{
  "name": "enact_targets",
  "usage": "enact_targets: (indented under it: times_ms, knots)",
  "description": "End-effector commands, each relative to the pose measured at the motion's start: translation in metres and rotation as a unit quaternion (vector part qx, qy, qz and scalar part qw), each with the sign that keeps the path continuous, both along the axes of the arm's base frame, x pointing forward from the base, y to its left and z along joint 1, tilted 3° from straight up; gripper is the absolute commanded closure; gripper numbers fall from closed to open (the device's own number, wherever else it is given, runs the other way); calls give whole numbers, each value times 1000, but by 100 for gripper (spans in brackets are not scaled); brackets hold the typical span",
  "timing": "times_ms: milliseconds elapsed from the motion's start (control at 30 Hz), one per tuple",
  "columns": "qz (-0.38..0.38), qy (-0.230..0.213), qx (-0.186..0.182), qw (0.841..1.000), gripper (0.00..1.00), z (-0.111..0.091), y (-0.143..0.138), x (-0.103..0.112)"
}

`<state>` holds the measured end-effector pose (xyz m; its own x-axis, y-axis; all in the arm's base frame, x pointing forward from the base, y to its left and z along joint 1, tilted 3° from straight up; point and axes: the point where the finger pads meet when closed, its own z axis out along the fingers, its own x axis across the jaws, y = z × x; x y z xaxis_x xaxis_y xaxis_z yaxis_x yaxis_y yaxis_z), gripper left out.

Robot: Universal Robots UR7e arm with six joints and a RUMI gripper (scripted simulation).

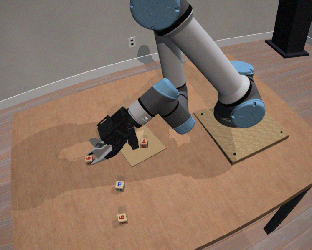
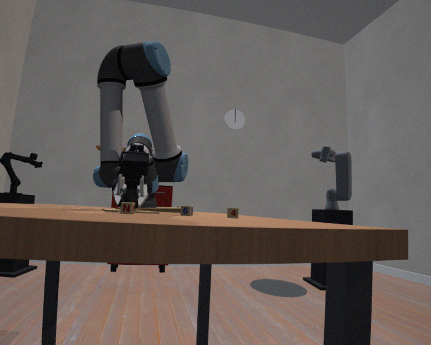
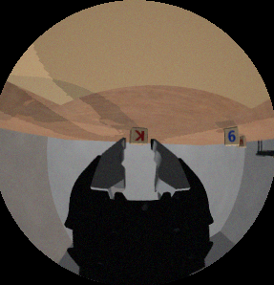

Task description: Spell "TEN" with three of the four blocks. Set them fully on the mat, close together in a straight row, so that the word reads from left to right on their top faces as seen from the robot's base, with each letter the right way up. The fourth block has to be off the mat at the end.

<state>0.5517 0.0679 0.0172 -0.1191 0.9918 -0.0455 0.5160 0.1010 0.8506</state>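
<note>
Behind your table [image 1: 177,215] [image 2: 208,239], grey walls [image 1: 56,48] [image 2: 282,92] rose above a floor of reddish planks [image 1: 298,80] [image 2: 134,308], with a pale baseboard [image 1: 54,80] along the foot of one. You had a two-slot wall outlet [image 1: 131,42] there, and a round white clock [image 2: 234,119] high on the far wall. Black pedestals [image 1: 293,26] [image 2: 332,217] stood well apart from your table, and part of a red cabinet [image 2: 166,194] showed behind it. Your light was dim, with soft shadows across the tabletop and a round dark patch [image 2: 278,288] on the floor.
</note>
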Motion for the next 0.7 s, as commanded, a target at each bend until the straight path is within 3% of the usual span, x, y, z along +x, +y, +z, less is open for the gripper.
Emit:
enact_targets:
  times_ms: [0, 367, 667]
  knots:
    - [-1, -1, 0, 1000, 75, 6, -1, 0]
    - [0, 0, 0, 1000, 75, 36, 2, -1]
    - [0, -1, 0, 1000, 75, 50, 2, 0]
